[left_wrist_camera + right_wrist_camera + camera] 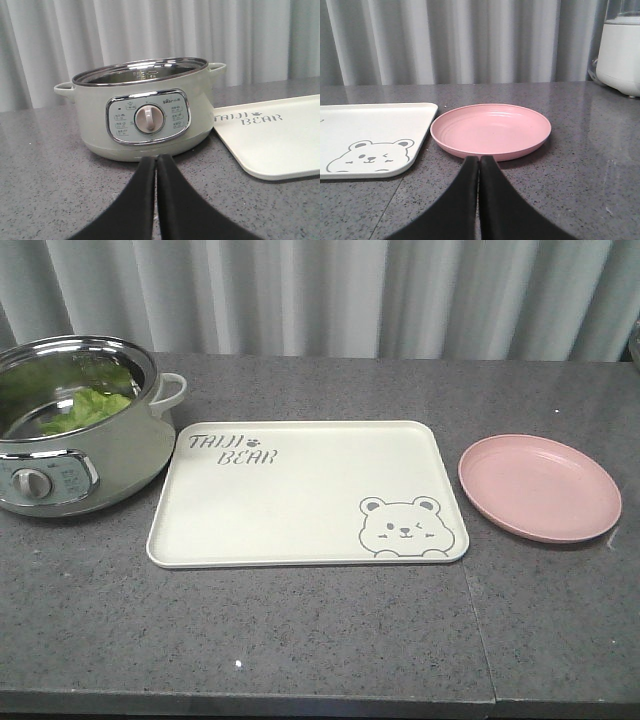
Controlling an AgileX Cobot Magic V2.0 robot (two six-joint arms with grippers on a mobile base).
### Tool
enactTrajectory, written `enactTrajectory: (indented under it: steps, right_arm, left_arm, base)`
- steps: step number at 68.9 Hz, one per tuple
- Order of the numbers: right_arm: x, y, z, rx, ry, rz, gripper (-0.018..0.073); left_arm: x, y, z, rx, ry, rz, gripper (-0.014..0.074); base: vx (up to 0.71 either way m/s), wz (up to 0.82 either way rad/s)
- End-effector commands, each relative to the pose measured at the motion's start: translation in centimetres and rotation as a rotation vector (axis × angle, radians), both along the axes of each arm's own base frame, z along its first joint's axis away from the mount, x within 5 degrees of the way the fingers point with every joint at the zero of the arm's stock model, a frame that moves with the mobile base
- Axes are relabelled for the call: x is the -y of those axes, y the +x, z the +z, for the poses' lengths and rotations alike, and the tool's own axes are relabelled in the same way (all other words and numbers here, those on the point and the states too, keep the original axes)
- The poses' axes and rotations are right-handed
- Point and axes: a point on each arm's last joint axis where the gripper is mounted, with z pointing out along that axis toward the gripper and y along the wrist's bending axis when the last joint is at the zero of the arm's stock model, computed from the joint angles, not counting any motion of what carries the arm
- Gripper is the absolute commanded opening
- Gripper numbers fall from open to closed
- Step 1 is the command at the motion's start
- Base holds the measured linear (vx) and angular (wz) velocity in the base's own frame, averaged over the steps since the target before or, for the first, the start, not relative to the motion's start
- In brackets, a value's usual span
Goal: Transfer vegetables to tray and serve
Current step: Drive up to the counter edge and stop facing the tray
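The light green lettuce leaf [88,408] lies inside the pale green electric pot [70,425] at the far left of the counter; in the left wrist view it is hidden by the pot's wall. The cream-white bear tray [300,495] lies flat in the middle; it shows at the right edge of the left wrist view [280,137] and at the left of the right wrist view [375,135]. My left gripper [156,159] is shut and empty, held level above the counter, well back from the pot [145,115]. My right gripper [479,159] is shut and empty, held level well back from the pink plate.
An empty round pink plate [540,487] sits right of the tray, also in the right wrist view [491,129]. A white appliance [620,50] stands at the far right back. Grey curtains hang behind the dark speckled counter [320,640].
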Motion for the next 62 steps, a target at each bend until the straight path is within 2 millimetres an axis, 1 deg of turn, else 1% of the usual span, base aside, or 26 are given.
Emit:
enactTrajectory:
  steps: [1,62]
  right_arm:
    - [0.04,0.00,0.48,0.072,-0.009,-0.006,-0.0004]
    - [0.04,0.00,0.48,0.072,-0.009,-0.006,-0.0004]
  left_arm:
    - [-0.04,-0.10,0.34,0.072,-0.003,0.005,-0.0006]
    - [-0.04,-0.10,0.34,0.072,-0.003,0.005,-0.0006]
  base:
    - [0.00,0.00]
    - [0.00,-0.01]
